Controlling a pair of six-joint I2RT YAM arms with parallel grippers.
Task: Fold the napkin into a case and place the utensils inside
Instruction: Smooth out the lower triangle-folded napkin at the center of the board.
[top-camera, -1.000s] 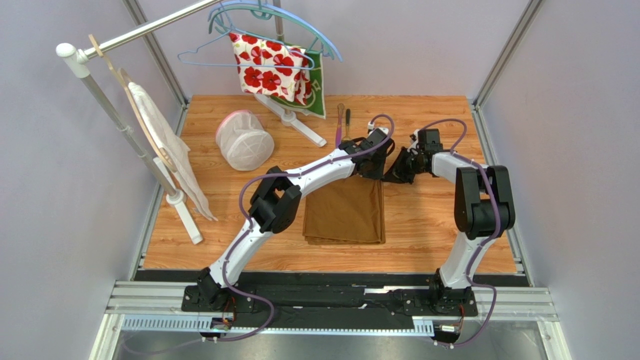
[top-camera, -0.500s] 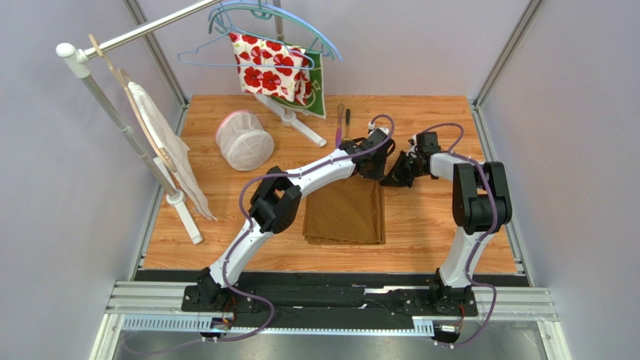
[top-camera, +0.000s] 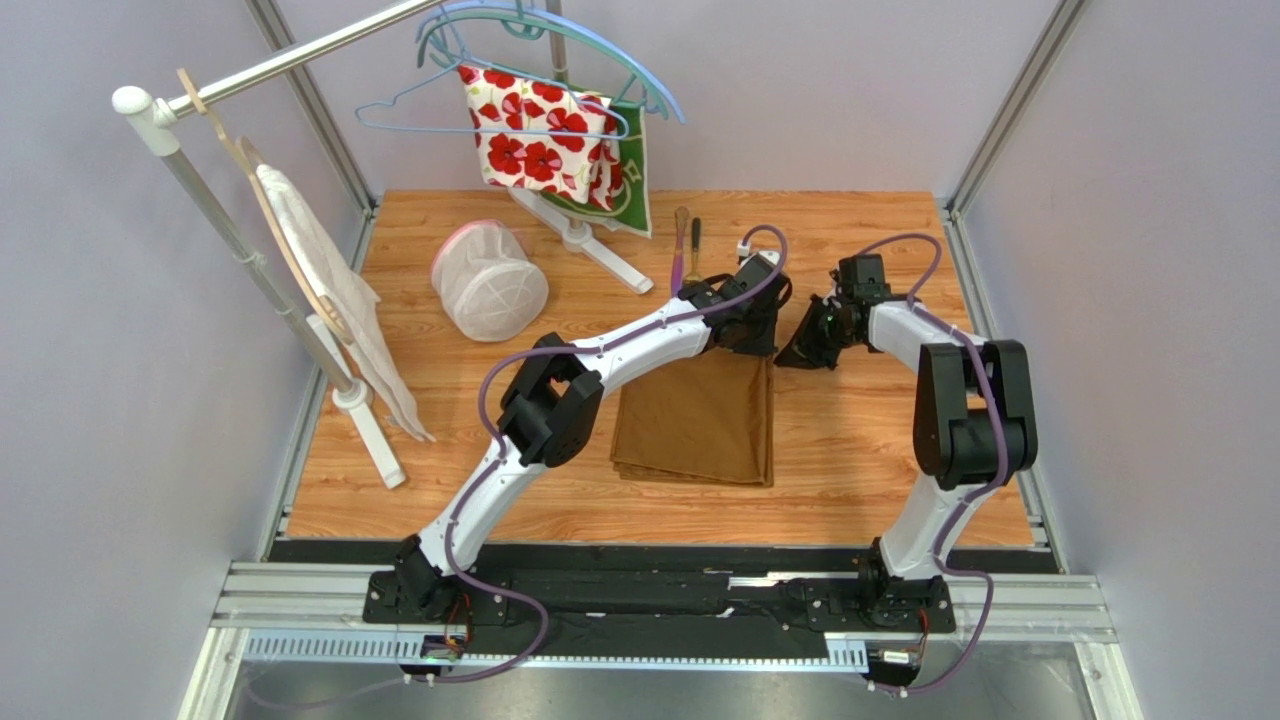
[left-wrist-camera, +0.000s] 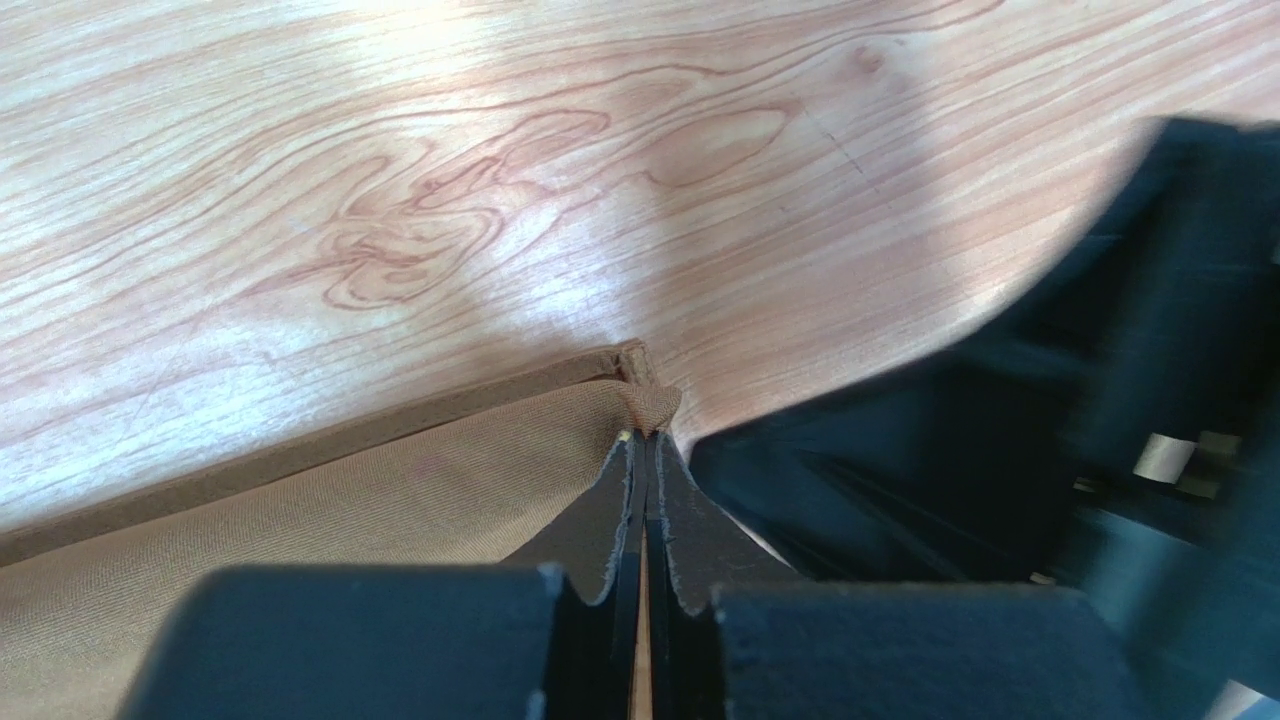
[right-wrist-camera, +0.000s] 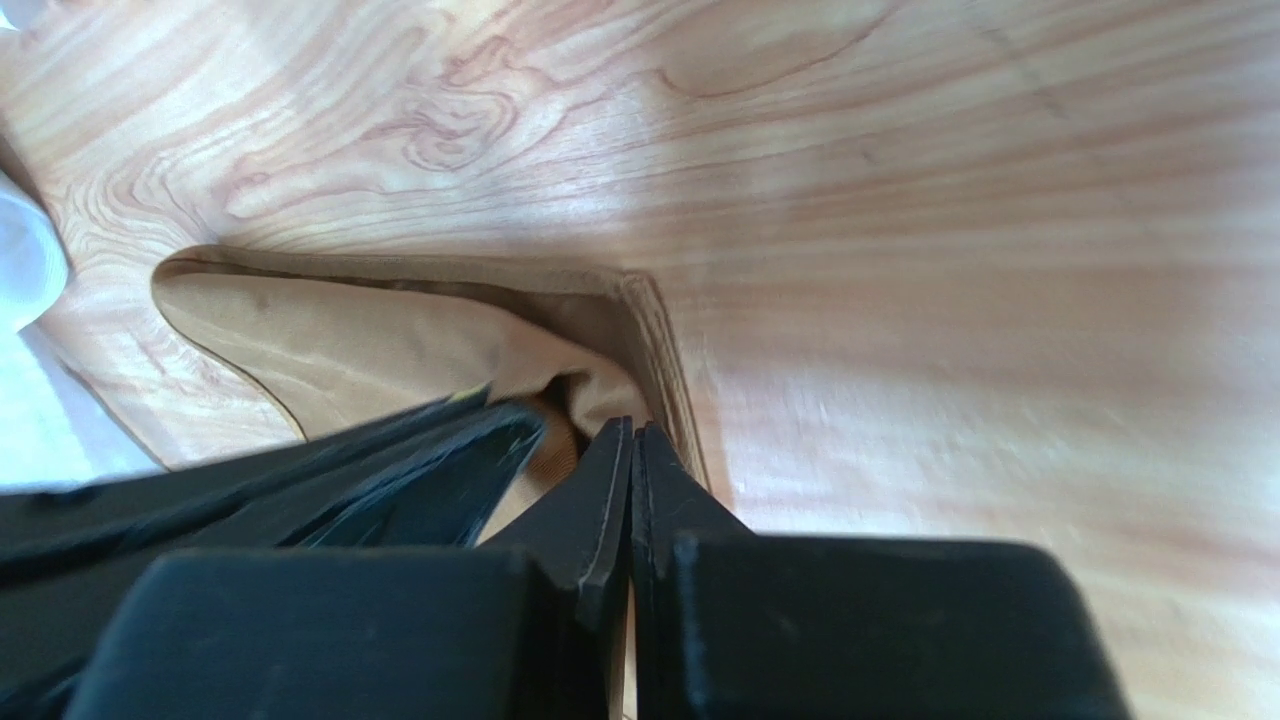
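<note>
The golden-brown napkin (top-camera: 691, 423) lies folded into a rectangle in the middle of the table. My left gripper (top-camera: 762, 333) reaches over it to its far right corner. In the left wrist view the jaws are shut, with the napkin corner (left-wrist-camera: 649, 399) pinched at the tips of the left gripper (left-wrist-camera: 646, 438). My right gripper (top-camera: 793, 353) comes in from the right at the same corner. Its jaws are shut too, and a raised bulge of napkin (right-wrist-camera: 598, 393) meets the tips of the right gripper (right-wrist-camera: 631, 432). The utensils, a purple knife (top-camera: 678, 264) and a dark-handled spoon (top-camera: 694, 240), lie side by side beyond the left wrist.
A white mesh basket (top-camera: 489, 281) sits at the far left of the table. A rack behind it carries a flowered cloth (top-camera: 544, 138) and a green cloth (top-camera: 639, 188), its foot (top-camera: 594, 245) on the table. A white cloth (top-camera: 334, 308) hangs on the left rail.
The napkin has slid slightly to the right with both grippers at its corner. The right arm's elbow has swung right. Both jaws have stayed shut.
</note>
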